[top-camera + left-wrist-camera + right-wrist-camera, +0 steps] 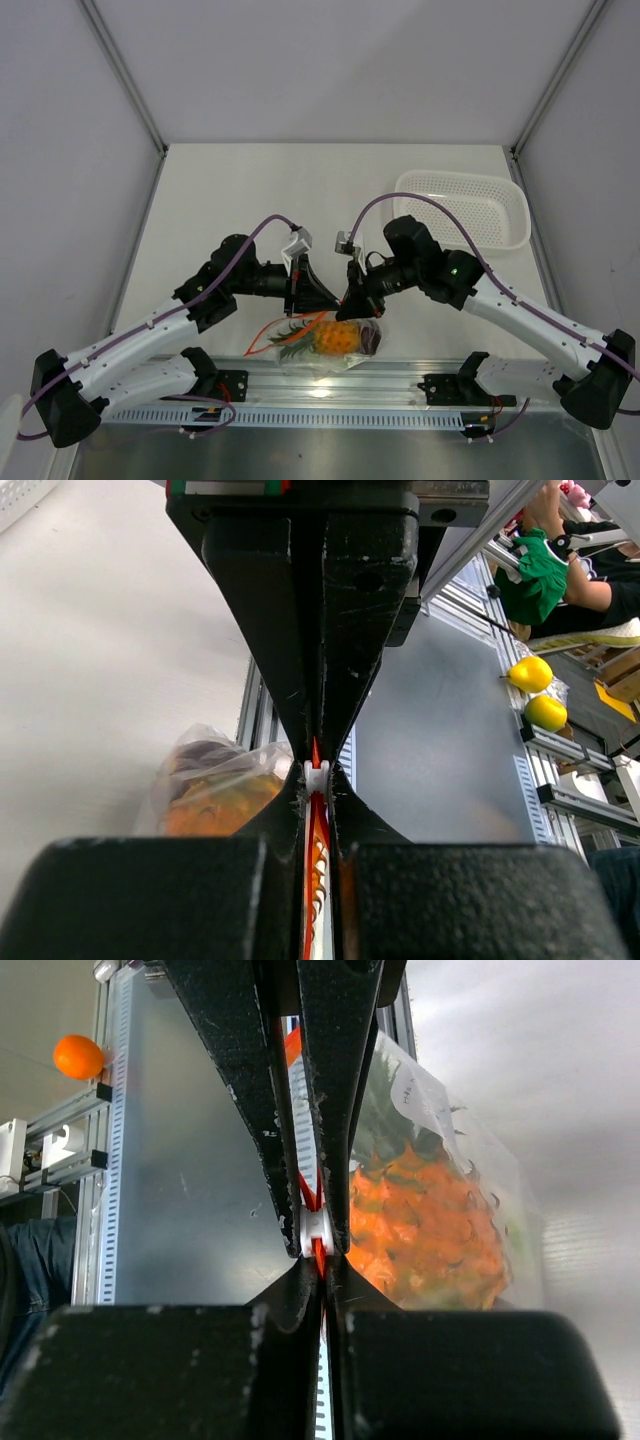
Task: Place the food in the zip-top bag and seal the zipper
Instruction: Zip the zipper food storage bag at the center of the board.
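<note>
The zip-top bag (325, 340) hangs at the table's front edge, crinkled, between both grippers. Inside show the food's orange pineapple (336, 338) with its green crown (291, 335) and a dark red-purple fruit (372, 337). My left gripper (333, 300) and right gripper (350, 302) meet tip to tip above the bag. In the left wrist view my left gripper (317, 782) is shut on the red-orange zipper (316, 845), its white slider (317, 773) at the tips. In the right wrist view my right gripper (320, 1265) is shut on the zipper (320, 1252) just below the slider (315, 1228); the pineapple (425, 1225) bulges beside it.
A white perforated basket (465, 205) stands at the back right of the table. An aluminium rail (330, 385) runs along the near edge under the bag. Beyond the table lie an orange ball (78, 1056) and two yellow fruits (530, 673).
</note>
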